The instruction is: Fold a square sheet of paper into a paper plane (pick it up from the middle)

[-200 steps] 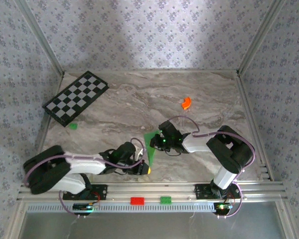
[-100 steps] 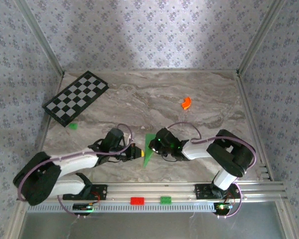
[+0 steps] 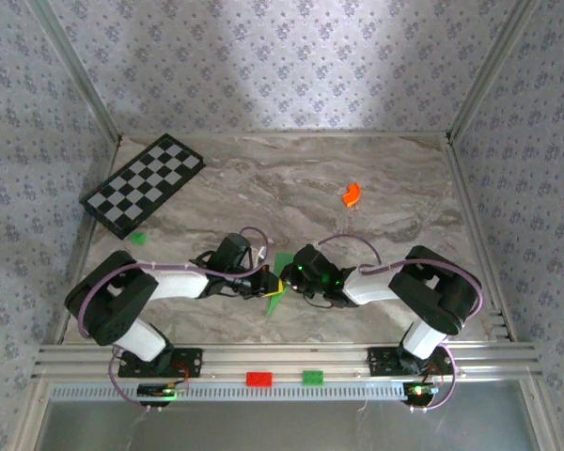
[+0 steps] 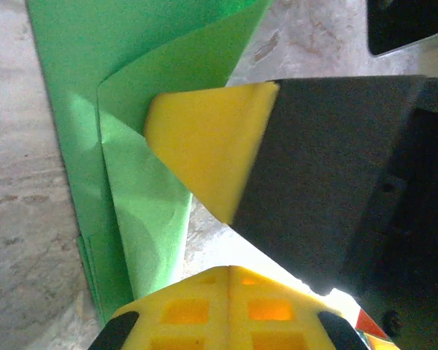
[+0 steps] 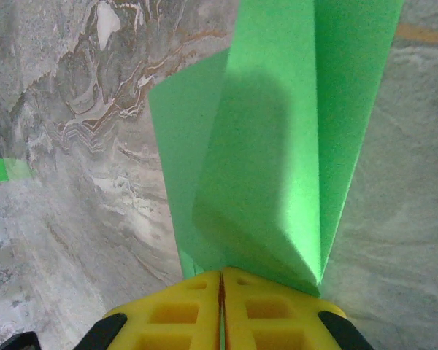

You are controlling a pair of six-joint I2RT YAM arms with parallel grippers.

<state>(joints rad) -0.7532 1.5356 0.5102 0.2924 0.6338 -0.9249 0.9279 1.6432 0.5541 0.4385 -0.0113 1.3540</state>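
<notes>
Right pincer (image 5: 220, 275) tight on the paper plane (image 5: 277, 146), left pincer (image 4: 228, 271) pressed together alongside; checkered board (image 3: 143, 184) well apart.

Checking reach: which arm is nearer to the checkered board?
Left. The left arm lies on the near side of the checkered board, at the table's left; the right arm is far off to its right.

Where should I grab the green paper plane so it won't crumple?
Probably the layered middle fold of the paper plane, coming in from its edge and pinching both faces, as the right gripper does; the single outer flaps look floppy.
</notes>
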